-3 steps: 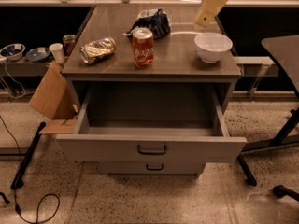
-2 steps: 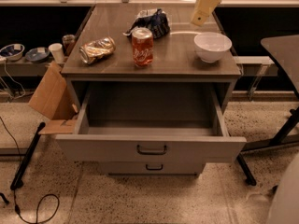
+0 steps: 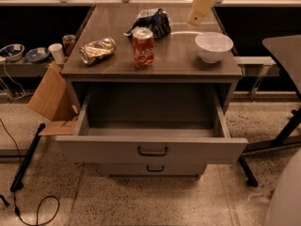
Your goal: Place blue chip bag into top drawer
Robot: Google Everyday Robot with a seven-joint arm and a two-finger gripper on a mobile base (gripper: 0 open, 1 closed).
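The blue chip bag [image 3: 153,21] lies crumpled at the back middle of the cabinet top [image 3: 178,62], just behind a red soda can [image 3: 143,47]. The top drawer [image 3: 150,149] is pulled wide open below, and its grey inside [image 3: 150,112] holds nothing. My gripper [image 3: 201,7], cream-coloured, hangs above the back right of the cabinet top. It is to the right of the bag and apart from it, above and behind a white bowl [image 3: 214,46].
A crushed gold can [image 3: 97,50] lies at the left of the cabinet top. The smaller lower drawer [image 3: 155,168] is shut. Cardboard [image 3: 49,98] leans on the cabinet's left side. A dark table [image 3: 287,46] stands at the right, with a black pole [image 3: 28,157] on the floor.
My gripper has moved a little left and back over the cabinet top, towards the bag. A pale rounded shape has come into view at the lower right corner.
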